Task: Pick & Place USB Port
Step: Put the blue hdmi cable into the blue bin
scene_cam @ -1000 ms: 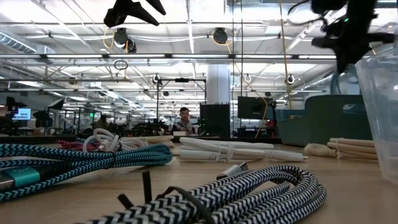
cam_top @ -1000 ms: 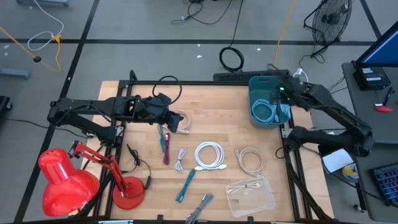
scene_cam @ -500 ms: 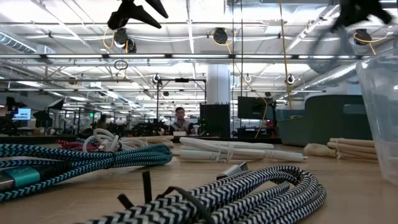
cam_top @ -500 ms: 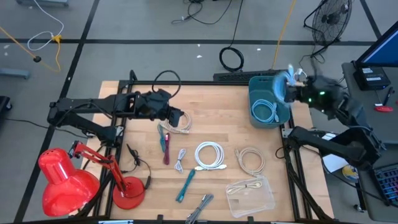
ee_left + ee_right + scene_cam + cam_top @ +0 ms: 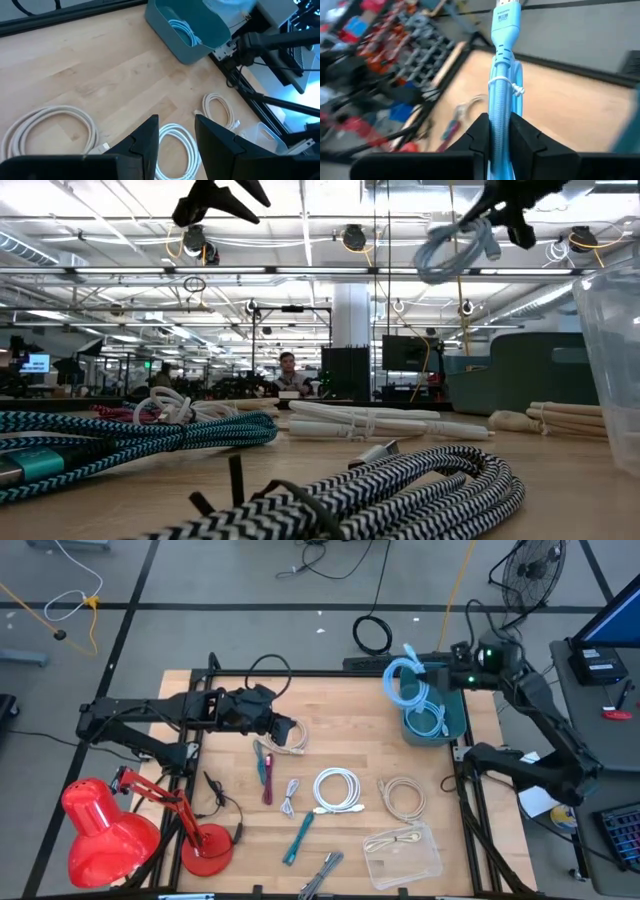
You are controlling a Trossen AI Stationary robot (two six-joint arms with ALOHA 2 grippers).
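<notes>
My right gripper (image 5: 437,680) is up in the air over the far left corner of the teal bin (image 5: 455,718) and is shut on a coiled light-blue cable (image 5: 402,681). The low view shows that coil (image 5: 455,242) high above the table, beside the right gripper (image 5: 508,202). A second light-blue cable (image 5: 428,721) lies inside the bin. My left gripper (image 5: 176,140) is open and hovers above a beige cable (image 5: 293,737) on the table's left half, touching nothing. My right gripper pinches the light-blue cable's tied bundle (image 5: 499,107) between its two fingers, a little behind the plug (image 5: 507,15). The fingers lie along the bundle, and the plug points away beyond the fingertips. The coil is lifted clear and sticks out toward the table's left.
A white cable (image 5: 337,790), a beige cable (image 5: 402,798), a clear plastic container (image 5: 405,852), a teal braided cable (image 5: 298,838), a pink cable (image 5: 266,775) and a black-and-white braided cable (image 5: 322,875) lie on the table. A red desk lamp (image 5: 110,830) stands at the near left corner.
My right gripper rose out of the teal bin with the light-blue cable, swung back toward the table's right and far edge, then turned toward the left. The coil is lifted clear and now sits beyond the bin's far left corner.
</notes>
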